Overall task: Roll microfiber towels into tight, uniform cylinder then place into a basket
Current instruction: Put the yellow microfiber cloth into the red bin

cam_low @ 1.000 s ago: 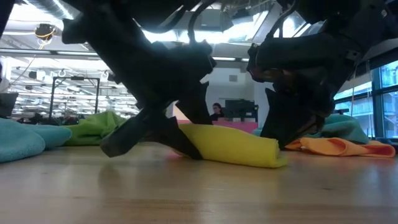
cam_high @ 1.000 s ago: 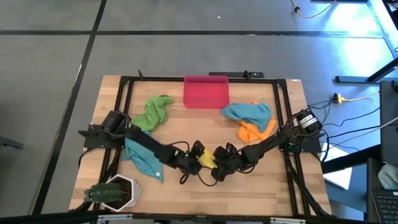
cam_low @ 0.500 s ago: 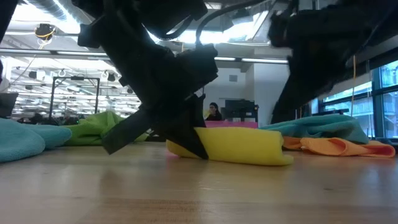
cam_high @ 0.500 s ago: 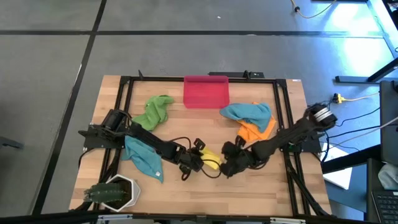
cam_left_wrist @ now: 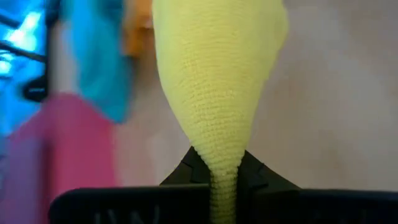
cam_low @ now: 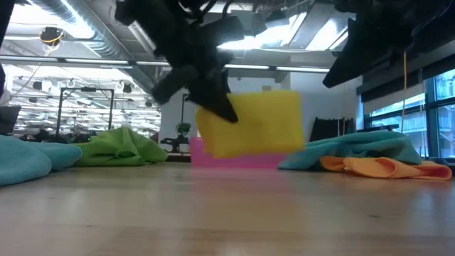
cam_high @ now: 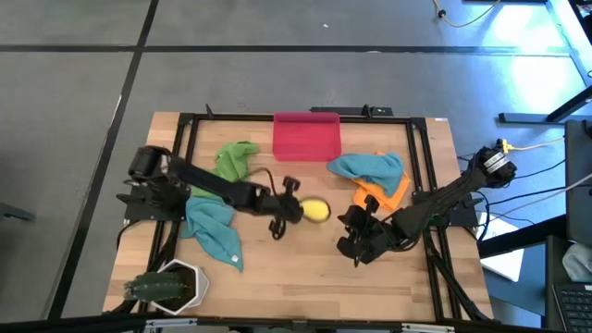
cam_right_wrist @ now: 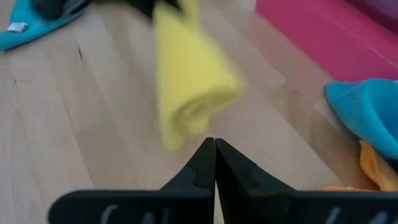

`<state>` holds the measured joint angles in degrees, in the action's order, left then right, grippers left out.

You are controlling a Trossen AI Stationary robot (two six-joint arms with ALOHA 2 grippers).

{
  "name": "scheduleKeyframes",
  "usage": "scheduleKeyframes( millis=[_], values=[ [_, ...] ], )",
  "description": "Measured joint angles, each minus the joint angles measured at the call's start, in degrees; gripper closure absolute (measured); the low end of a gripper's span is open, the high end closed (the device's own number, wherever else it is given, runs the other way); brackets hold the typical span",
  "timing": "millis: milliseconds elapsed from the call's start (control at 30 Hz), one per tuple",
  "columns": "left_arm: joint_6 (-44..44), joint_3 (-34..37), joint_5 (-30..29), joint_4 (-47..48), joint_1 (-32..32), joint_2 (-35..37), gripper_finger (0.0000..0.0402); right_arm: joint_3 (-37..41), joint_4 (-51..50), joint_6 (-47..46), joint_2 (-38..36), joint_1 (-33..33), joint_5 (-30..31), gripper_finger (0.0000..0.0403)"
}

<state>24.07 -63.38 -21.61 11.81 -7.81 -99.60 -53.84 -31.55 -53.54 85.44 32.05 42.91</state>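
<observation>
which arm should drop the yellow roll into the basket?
Left. The left gripper is already shut on the rolled yellow towel, lifted off the table and in front of the basket. The right gripper is shut on nothing and farther from the basket.

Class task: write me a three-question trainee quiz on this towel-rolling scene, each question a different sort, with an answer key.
1. True or false: the rolled yellow microfiber towel rests on the wooden table.
2. Which hand holds the roll? A) left hand B) right hand C) both
3. Fill in: the red-pink rectangular plastic basket sits at the table's ____ edge, away from the white hexagonal plant pot.

Key:
1. False; the low view shows it lifted clear.
2. A; the left hand is shut on one end, while the right hand is shut on nothing, off to the side.
3. Far.
</observation>
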Motion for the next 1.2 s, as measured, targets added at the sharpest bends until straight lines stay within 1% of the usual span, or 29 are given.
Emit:
scheduleKeyframes(
  millis=[133, 267, 400, 467, 667, 767, 867, 967, 1067, 1200],
  values=[
    [3.5, -0.1, -2.1, -0.1, 5.8, 3.2, 0.0396, 0.0, -0.4, 1.7, 0.0, 0.0, 1.4, 0.0394],
    [8.5, -0.1, -3.3, -0.7, 13.2, 4.7, 0.0396, -0.1, -0.6, 3.6, 0.0, -0.5, 2.0, 0.0394],
    [13.8, -0.1, -3.0, -2.5, 20.9, 4.7, 0.0396, -0.1, -0.6, 6.1, 0.0, -1.4, 2.8, 0.0394],
    [16.3, -0.1, -2.8, -4.9, 24.5, 4.2, 0.0396, -0.1, -0.6, 7.4, 0.0, -1.9, 3.6, 0.0394],
    [22.9, -0.1, -1.6, -10.0, 32.7, 3.6, 0.0396, -0.1, -0.5, 10.4, -0.1, -3.9, 4.6, 0.0394],
    [24.8, -0.2, -1.2, -11.3, 34.7, 2.4, 0.0396, -0.1, -0.5, 10.7, -0.1, -4.7, 4.6, 0.0394],
    [25.5, -0.2, -1.0, -11.2, 35.2, 0.1, 0.0396, -0.1, -0.1, 11.5, -0.1, -5.0, 5.1, 0.0394],
    [25.6, -0.2, -1.0, -11.6, 34.8, -2.9, 0.0396, -0.1, 0.4, 11.8, -0.1, -5.0, 5.5, 0.0394],
    [25.6, -0.2, -2.3, -11.5, 34.1, -5.6, 0.0396, -0.1, 0.5, 11.8, -0.1, -4.9, 5.5, 0.0394],
    [24.5, -0.1, -3.2, -9.2, 32.6, -6.9, 0.0396, -0.1, 0.5, 11.8, -0.1, -4.9, 5.5, 0.0394]
  ],
)
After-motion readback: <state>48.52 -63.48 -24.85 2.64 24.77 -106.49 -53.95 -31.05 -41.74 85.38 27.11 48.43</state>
